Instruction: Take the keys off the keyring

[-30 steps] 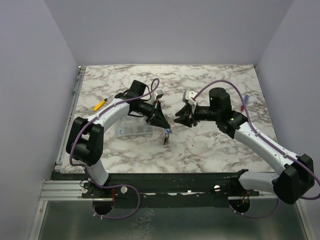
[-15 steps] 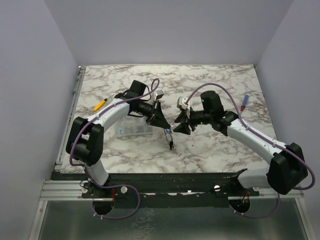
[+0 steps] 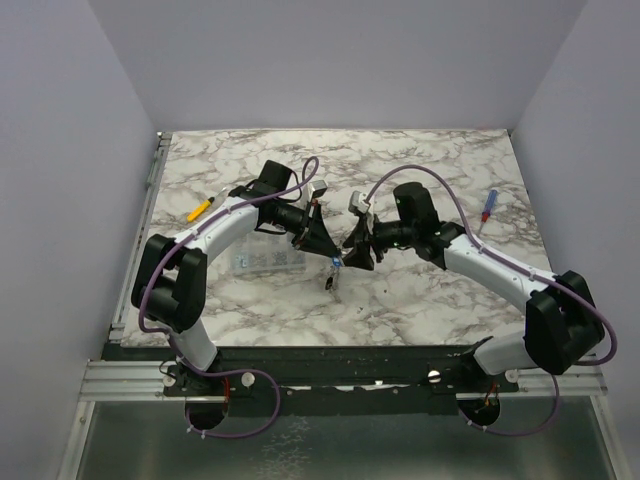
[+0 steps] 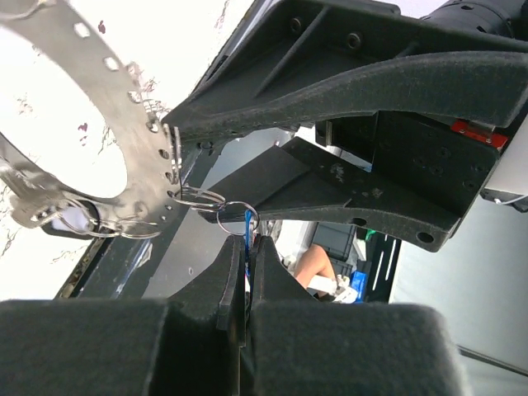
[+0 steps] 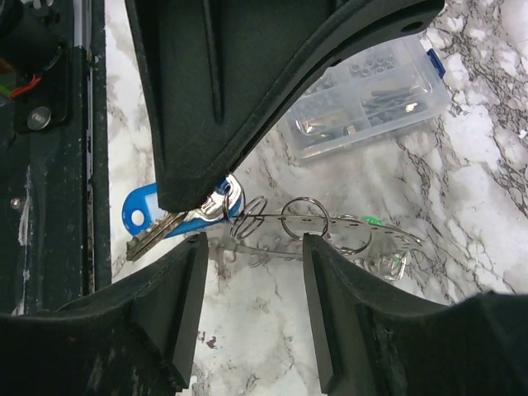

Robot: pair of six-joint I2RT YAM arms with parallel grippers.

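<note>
My left gripper [image 3: 328, 250] is shut on the silver key with the blue head [image 5: 177, 219], pinching it at its top. In the left wrist view, the jaws [image 4: 246, 247] are closed on a thin blue edge. The keyring [image 4: 124, 91], a flat grey metal ring with a row of small holes, hangs from this key by small split rings [image 4: 238, 216]. In the right wrist view the keyring [image 5: 355, 227] lies edge-on, with a green-headed key [image 5: 371, 221] at its far end. My right gripper [image 3: 355, 250] is open, and its fingers [image 5: 254, 247] straddle the split rings well above the table.
A clear compartment box [image 3: 268, 258] of small parts lies under my left arm and shows in the right wrist view [image 5: 371, 99]. A yellow pen [image 3: 200, 208] lies at the left. A blue and red screwdriver [image 3: 487, 207] lies at the right. The table's near edge rail [image 5: 49, 165] is close.
My right gripper has moved left, close up to the left gripper and the hanging keys. The left arm has held still; the hanging keys swung slightly.
</note>
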